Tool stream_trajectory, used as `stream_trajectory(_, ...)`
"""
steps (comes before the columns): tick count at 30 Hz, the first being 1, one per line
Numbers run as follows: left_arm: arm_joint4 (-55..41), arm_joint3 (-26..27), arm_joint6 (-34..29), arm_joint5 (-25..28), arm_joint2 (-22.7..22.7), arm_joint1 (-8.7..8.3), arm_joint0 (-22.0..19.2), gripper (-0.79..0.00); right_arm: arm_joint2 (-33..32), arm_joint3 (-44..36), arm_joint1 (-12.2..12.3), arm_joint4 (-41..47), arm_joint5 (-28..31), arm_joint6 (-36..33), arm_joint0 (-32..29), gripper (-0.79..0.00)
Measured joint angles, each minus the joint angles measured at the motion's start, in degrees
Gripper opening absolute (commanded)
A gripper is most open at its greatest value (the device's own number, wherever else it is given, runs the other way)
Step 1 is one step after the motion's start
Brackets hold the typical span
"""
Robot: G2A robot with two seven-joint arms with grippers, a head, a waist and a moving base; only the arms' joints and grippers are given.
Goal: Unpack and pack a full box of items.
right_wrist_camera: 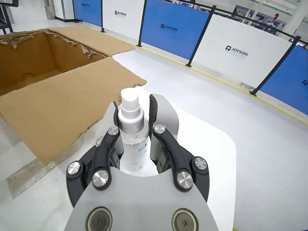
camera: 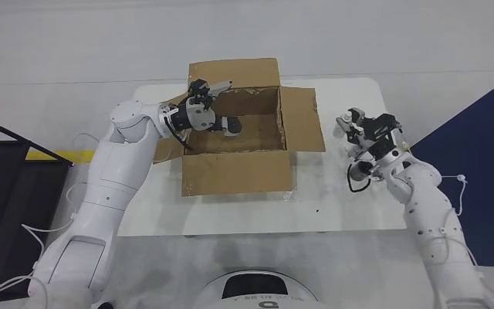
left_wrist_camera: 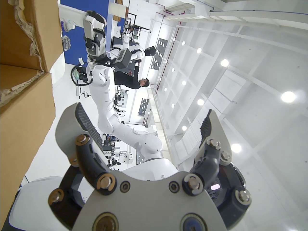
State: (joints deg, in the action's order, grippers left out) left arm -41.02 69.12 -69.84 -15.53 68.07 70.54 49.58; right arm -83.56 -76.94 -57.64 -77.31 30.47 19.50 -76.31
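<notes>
1. Nearest the right wrist lens: right gripper [right_wrist_camera: 133,102], jaws pinching a small spray bottle [right_wrist_camera: 133,131] just below its white cap. Base of the bottle in sight just above the gripper's palm plate.
2. Seen from above: right gripper [camera: 351,127] over the right end of the table [camera: 340,205], apart from the right flap of the box [camera: 239,174]. Bottle hard to pick out there among the dark fingers.
3. Nearest the left wrist lens: left gripper [left_wrist_camera: 145,111], jaws spread wide, nothing between the ribbed pads [left_wrist_camera: 87,123]. Pointed out sideways, about level, with a cardboard wall cut off at the picture's edge beside it.
4. Seen from above: left gripper [camera: 231,124] over the left half of the box's opening, near the left wall. Whether below the rim or level with it, hard to tell. Part of the box floor covered by it.
5. Box upright in the middle of the table, flaps folded outward, torn paper along the rims. Left flap mostly hidden under the left arm.
6. From the right wrist: only the far inner walls and a strip of the box floor in sight, the rest screened by the near flap.
</notes>
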Motion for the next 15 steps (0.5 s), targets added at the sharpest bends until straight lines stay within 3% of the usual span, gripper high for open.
stream_trajectory(15, 0.0, 0.0, 0.0, 0.0, 0.0, 0.0, 0.0, 0.0, 2.92, 3.54, -0.78, 0.39, 0.15, 1.57, 0.33, -0.785)
